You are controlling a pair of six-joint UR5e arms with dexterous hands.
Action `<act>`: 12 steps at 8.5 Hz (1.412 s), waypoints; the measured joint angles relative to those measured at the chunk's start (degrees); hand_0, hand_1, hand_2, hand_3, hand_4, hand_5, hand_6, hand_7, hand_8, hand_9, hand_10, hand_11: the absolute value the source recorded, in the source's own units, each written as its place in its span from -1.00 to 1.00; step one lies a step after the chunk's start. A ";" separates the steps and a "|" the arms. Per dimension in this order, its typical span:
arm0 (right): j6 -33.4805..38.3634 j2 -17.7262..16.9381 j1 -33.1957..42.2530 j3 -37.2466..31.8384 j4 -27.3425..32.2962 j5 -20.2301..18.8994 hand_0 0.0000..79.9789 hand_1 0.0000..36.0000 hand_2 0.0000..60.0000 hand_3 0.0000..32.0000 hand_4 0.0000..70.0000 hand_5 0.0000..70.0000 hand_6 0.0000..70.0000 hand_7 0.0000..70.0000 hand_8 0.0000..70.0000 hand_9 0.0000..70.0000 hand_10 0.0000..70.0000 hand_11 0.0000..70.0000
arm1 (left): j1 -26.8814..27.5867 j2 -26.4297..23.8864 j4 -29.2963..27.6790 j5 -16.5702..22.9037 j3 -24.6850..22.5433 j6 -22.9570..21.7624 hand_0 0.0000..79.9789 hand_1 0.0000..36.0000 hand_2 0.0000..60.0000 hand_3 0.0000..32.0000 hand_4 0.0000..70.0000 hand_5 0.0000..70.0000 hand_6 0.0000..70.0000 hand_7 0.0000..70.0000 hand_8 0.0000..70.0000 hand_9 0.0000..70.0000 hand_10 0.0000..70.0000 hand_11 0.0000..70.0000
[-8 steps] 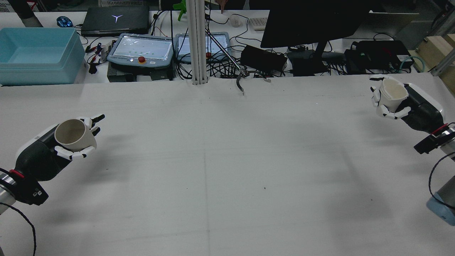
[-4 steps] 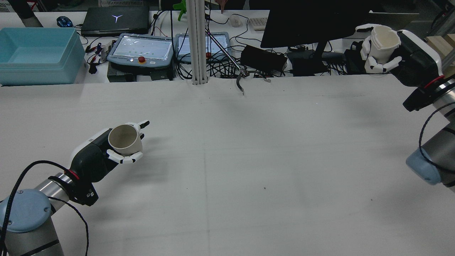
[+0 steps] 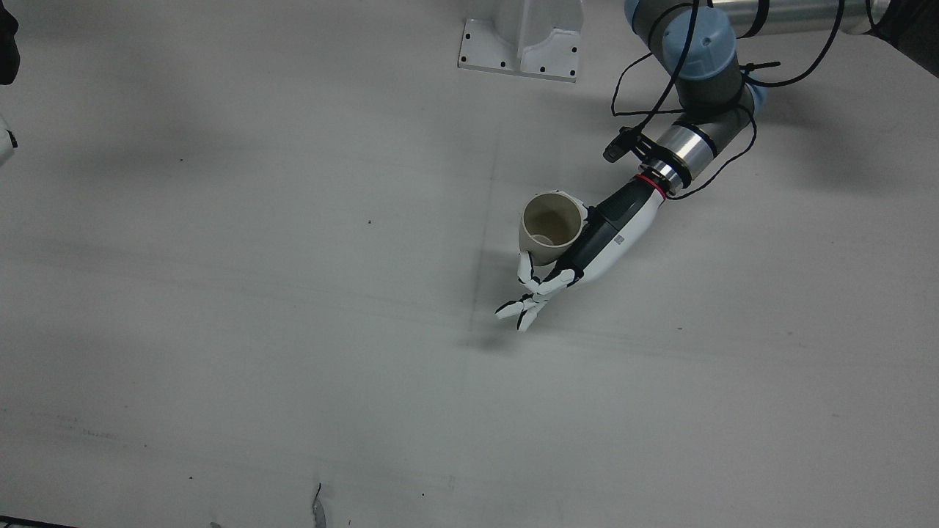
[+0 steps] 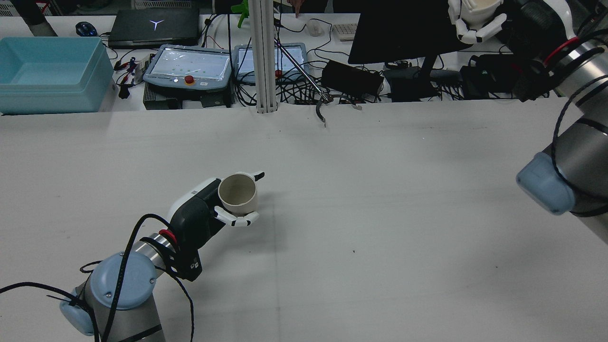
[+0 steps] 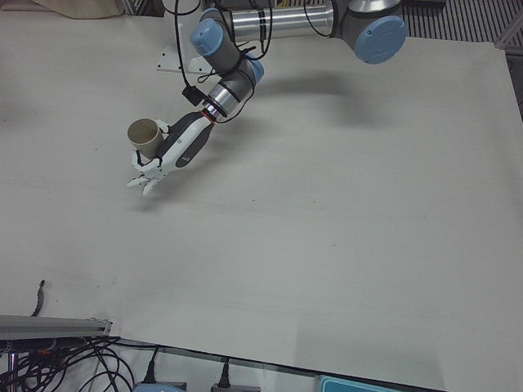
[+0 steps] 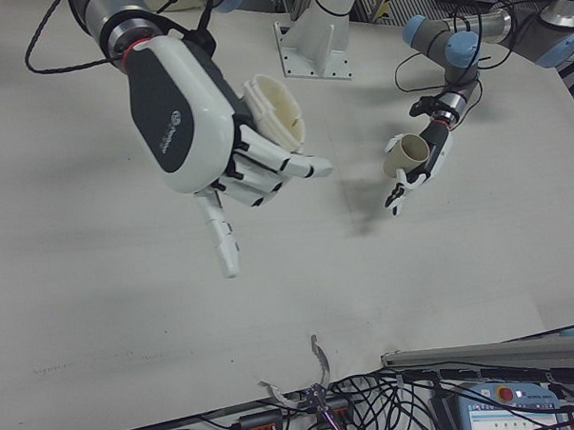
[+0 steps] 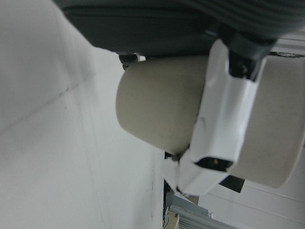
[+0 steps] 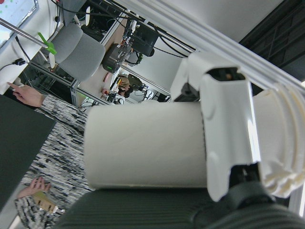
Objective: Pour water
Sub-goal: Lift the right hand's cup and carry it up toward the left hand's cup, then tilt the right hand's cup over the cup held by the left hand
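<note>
My left hand [image 4: 223,209] is shut on a beige cup [image 4: 238,192], held upright just above the table left of its middle. The front view shows this beige cup [image 3: 549,227] open-mouthed, with something pale at its bottom, and the left hand [image 3: 587,249] beside it. My right hand [image 4: 477,23] is raised high at the far right, shut on a white ribbed cup [image 4: 479,7]. In the right-front view that right hand [image 6: 207,133] fills the foreground with the white cup [image 6: 277,106] tilted slightly. Each hand view shows a finger [image 7: 228,109] wrapped over its cup [image 8: 143,143].
A blue bin [image 4: 47,71], teach pendants [image 4: 190,66], a black monitor [image 4: 408,28] and tangled cables line the bench beyond the table. An aluminium post [image 4: 263,57] stands at the far edge. A pedestal base [image 3: 522,44] sits on the table.
The left hand has carried the beige cup rightward toward the table's middle. The right hand has lifted the white cup high, up to the rear view's top edge.
</note>
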 measured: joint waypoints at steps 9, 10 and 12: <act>-37.93 9.41 -26.97 7.90 -14.48 10.83 1.00 1.00 1.00 -1.00 0.23 -0.31 0.78 1.00 0.17 0.57 -1.00 -1.00 | 1.38 -10.96 4.01 -0.67 3.59 0.75 1.00 1.00 1.00 -1.00 0.00 1.00 -0.59 -0.65 -0.95 -0.97 -0.94 -0.78; -38.98 8.94 -27.93 7.62 -14.49 11.71 1.00 1.00 1.00 -1.00 0.15 -0.31 0.75 1.00 0.17 0.57 -1.00 -1.00 | 1.36 -10.99 4.47 -0.66 3.08 0.71 1.00 1.00 1.00 -1.00 0.01 1.00 -0.59 -0.65 -0.95 -0.97 -0.94 -0.78; -39.48 7.16 -28.55 7.14 -14.06 13.49 1.00 1.00 1.00 -1.00 -0.04 -0.29 0.68 1.00 0.19 0.57 -1.00 -0.93 | 1.40 -11.12 5.79 -0.66 1.88 0.59 1.00 1.00 1.00 -1.00 0.01 1.00 -0.59 -0.65 -0.95 -0.97 -0.94 -0.78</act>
